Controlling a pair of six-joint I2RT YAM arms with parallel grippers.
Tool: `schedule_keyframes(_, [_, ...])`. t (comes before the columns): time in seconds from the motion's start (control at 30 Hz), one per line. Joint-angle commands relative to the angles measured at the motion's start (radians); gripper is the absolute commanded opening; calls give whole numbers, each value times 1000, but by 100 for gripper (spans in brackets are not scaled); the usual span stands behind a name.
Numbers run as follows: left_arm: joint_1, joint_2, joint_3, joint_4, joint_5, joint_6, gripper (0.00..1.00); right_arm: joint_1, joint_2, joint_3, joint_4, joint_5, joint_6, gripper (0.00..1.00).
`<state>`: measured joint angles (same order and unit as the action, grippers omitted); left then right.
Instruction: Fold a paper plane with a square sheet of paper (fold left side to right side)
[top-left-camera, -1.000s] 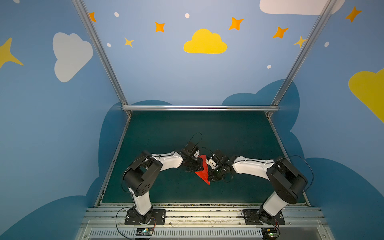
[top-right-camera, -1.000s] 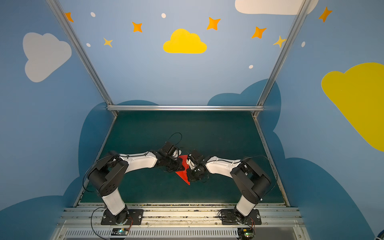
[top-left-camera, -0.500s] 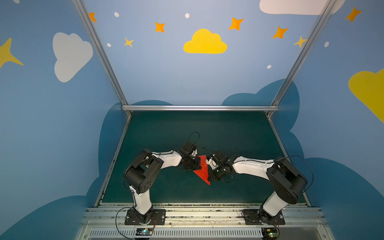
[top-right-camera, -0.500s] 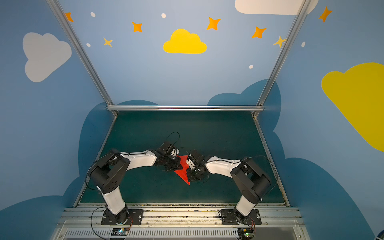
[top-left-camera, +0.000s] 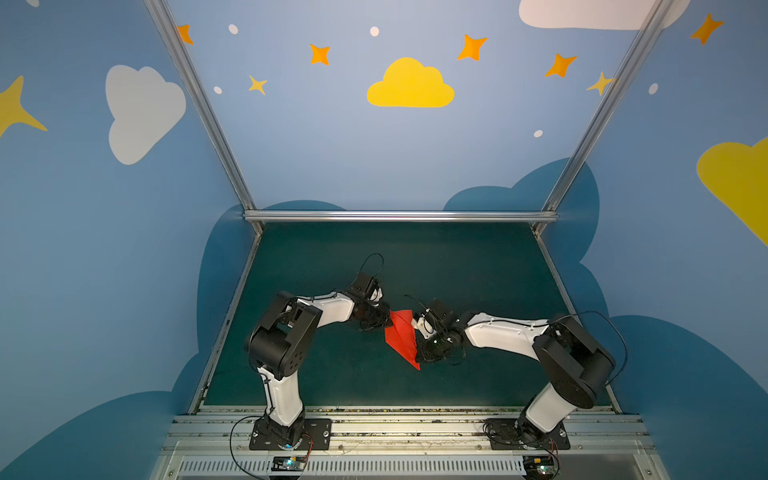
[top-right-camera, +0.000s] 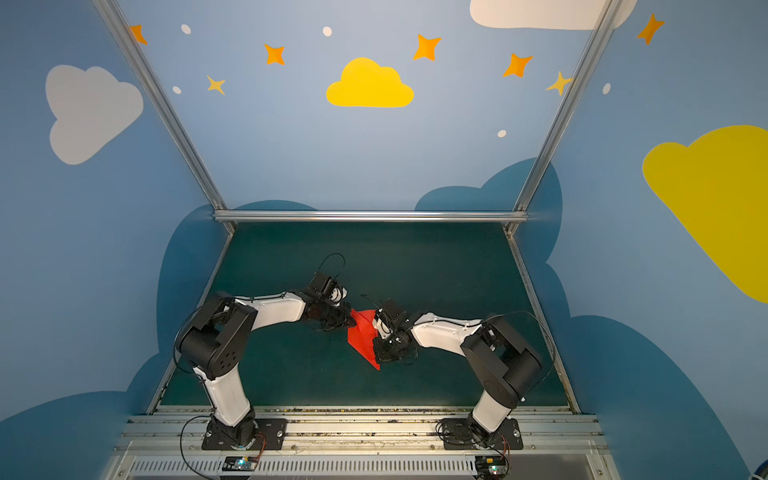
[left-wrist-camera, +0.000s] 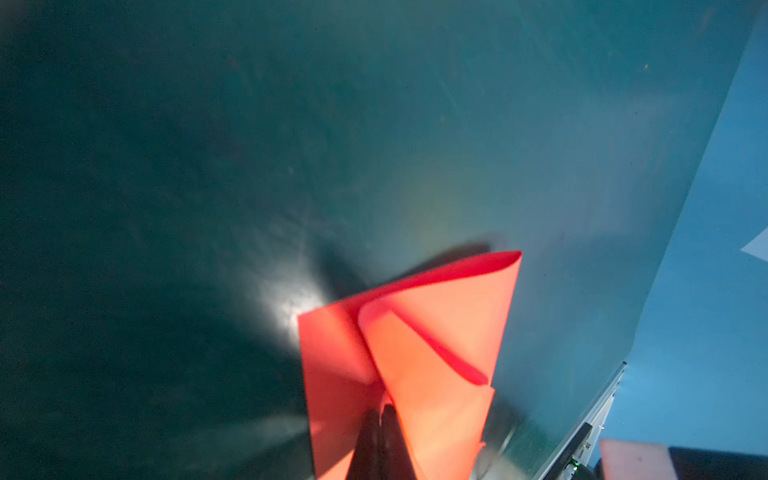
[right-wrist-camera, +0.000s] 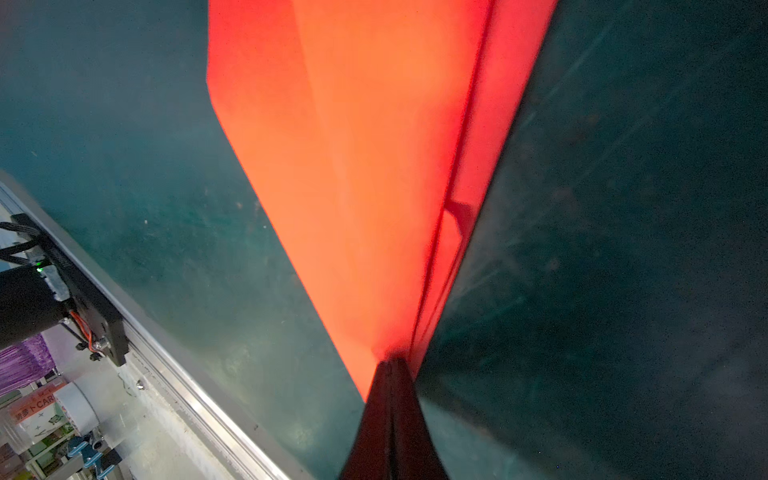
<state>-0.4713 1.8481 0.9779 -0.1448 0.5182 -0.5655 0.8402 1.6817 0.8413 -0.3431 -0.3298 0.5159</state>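
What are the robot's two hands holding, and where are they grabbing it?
Both hold the red paper plane: the left gripper pinches its wide end, and the right gripper pinches its pointed nose end.

Orange package label (right-wrist-camera: 33, 404), partly readable "CAR", preceded by small unclear characters, rest cut off

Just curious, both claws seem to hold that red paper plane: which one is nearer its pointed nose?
Right. The right gripper pinches the paper plane close to the nose; the left gripper pinches its wide tail end, farther away.
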Motion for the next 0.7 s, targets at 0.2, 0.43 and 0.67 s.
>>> schedule_keyframes(0.2, [-62,-157,-43,-41,-30,27,3,36,97,-81,-51,48,-5,0])
schedule_keyframes(0.43, [-115,-118,-20,-33,-23,22,3,38,108,-74,-49,46,-5,0])
schedule_keyframes(0.67, [-115,-25,16,-35,-42,45,3,41,108,-77,-49,46,-4,0])
